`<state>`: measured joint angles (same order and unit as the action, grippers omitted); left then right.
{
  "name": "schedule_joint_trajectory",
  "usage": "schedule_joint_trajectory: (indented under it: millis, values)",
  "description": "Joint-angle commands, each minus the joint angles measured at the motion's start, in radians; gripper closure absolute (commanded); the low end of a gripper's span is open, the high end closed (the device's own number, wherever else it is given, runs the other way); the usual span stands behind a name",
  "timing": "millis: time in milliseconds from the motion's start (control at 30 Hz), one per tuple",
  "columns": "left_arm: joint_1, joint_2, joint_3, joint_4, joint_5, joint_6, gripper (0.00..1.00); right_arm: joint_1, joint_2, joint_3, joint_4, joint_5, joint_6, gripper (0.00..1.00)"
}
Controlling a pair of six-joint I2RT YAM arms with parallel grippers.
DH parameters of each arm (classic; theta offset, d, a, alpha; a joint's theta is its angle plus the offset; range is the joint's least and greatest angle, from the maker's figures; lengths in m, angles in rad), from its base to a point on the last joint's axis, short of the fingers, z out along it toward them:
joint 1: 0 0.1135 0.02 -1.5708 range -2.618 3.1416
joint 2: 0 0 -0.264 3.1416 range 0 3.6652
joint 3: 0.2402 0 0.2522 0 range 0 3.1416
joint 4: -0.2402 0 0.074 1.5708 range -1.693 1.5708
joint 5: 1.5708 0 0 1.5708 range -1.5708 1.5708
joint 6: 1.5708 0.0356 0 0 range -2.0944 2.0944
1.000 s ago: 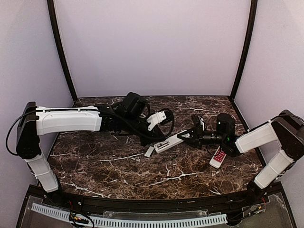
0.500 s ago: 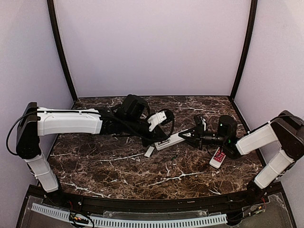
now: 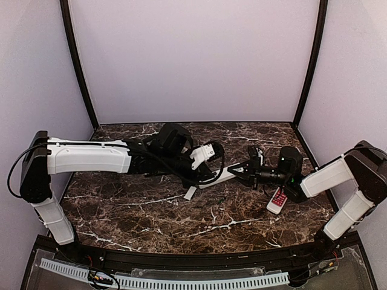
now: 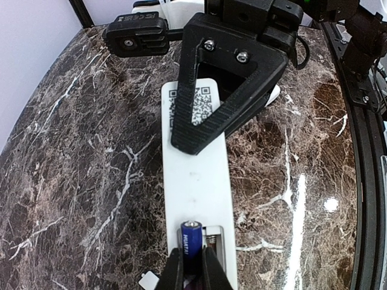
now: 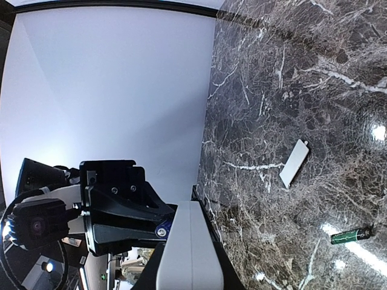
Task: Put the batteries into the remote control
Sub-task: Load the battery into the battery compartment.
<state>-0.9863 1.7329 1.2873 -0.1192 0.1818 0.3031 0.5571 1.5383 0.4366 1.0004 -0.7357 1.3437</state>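
Your left gripper [image 4: 192, 261] has shifted right, pinching battery [image 4: 191, 234] over open bay [image 4: 216, 237] of remote control [image 4: 196, 175]; right gripper [image 3: 234, 171] clamps remote mid-counter [image 3: 151, 211]; seating likely next

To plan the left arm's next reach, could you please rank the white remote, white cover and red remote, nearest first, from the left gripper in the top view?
1. The white remote, under the left gripper.
2. The white cover, just beside, toward the bases.
3. The red remote, far right.
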Motion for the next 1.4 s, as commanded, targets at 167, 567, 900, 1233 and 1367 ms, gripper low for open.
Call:
schedule_joint_trajectory:
  millis: [167, 567, 900, 1233, 1367]
  values:
    - [-0.003, 0.004, -0.025, -0.029, -0.103, 0.037, 1.0, 0.006, -0.023, -0.011, 0.064, -0.004, 0.018, 1.0]
    - [-0.005, -0.011, -0.057, -0.056, -0.17, 0.082, 0.98, 0.003, -0.036, -0.009, 0.043, -0.001, 0.015, 1.0]
    - [-0.005, 0.0, -0.042, -0.098, -0.2, 0.082, 0.83, 0.003, -0.036, 0.005, 0.023, -0.005, 0.0, 1.0]
    - [-0.004, 0.006, -0.029, -0.09, -0.186, 0.064, 0.85, 0.003, -0.035, 0.006, 0.013, -0.005, -0.01, 1.0]
    - [-0.003, 0.017, -0.009, -0.105, -0.187, 0.059, 0.83, 0.003, -0.037, 0.007, 0.011, -0.009, -0.011, 1.0]
